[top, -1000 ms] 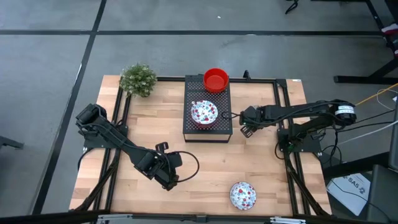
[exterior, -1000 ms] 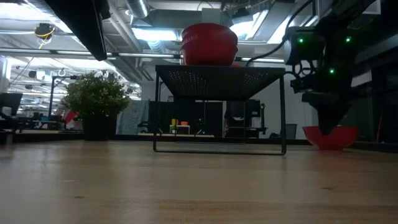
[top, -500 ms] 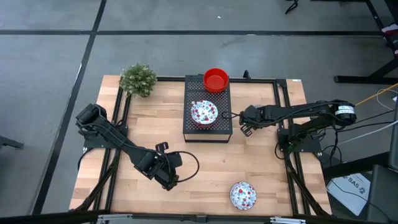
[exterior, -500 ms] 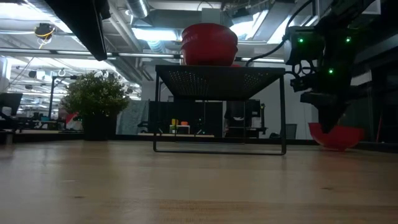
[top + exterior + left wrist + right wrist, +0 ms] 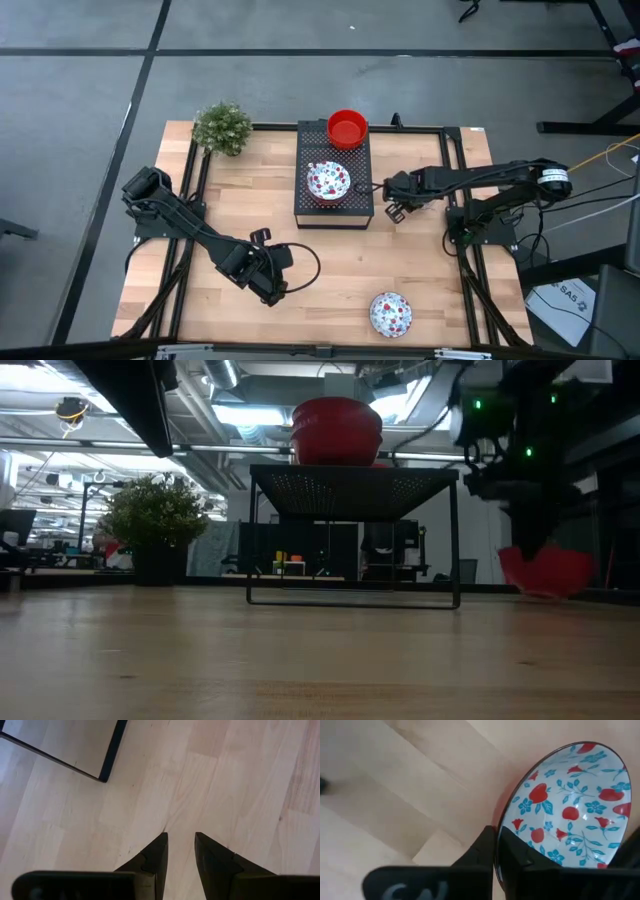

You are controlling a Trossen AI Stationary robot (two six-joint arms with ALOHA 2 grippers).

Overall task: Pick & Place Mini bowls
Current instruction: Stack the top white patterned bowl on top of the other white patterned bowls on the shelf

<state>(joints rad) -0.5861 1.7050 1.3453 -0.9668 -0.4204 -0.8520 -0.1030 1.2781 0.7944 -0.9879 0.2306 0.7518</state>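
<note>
The right gripper (image 5: 496,851) has its jaws pinched shut on the rim of a mini bowl (image 5: 570,805): one finger lies against the red outer wall, the other inside on the white lining with its red and blue flowers. In the low view this held bowl (image 5: 545,570) hangs tilted under the gripper, just clear of the tabletop (image 5: 300,660). From above, the right gripper (image 5: 393,210) sits just beside the right edge of the black perforated box (image 5: 360,200), and the bowl itself is hidden under the arm there.

On top of the box rest more bowls: a floral bowl (image 5: 328,181) stacked on another near its middle and a plain red bowl (image 5: 347,128) at its far end. Another floral bowl (image 5: 391,314) stands alone near the front edge of the tabletop, well apart from both arms.

The left gripper (image 5: 272,290) waits over bare wood at the front left, its jaws parted with nothing between them; the left wrist view shows only planks and a corner of the black box past its fingers (image 5: 155,857). A small green plant (image 5: 222,128) stands at the far left corner.
</note>
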